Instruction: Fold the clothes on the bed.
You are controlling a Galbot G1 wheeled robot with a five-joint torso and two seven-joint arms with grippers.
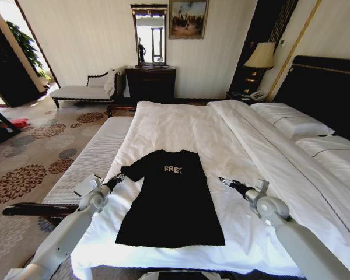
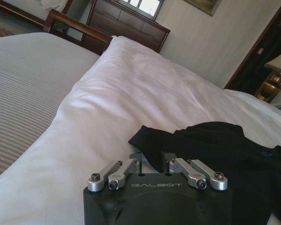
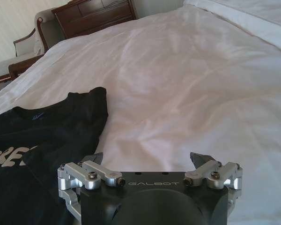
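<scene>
Left claw at the black top's left sleeve end, low over the bed. In the left wrist view its fingers sit close together at the fabric edge; can't tell if they're pinching cloth or just closed beside it.

Black top lies flat, spread out near the foot of the white bed, white lettering facing up, hem toward the robot.

Right claw over bare sheet just right of the top's right shoulder, not touching it. Right wrist view shows its fingers spread wide, nothing between them, the top off to one side.
</scene>
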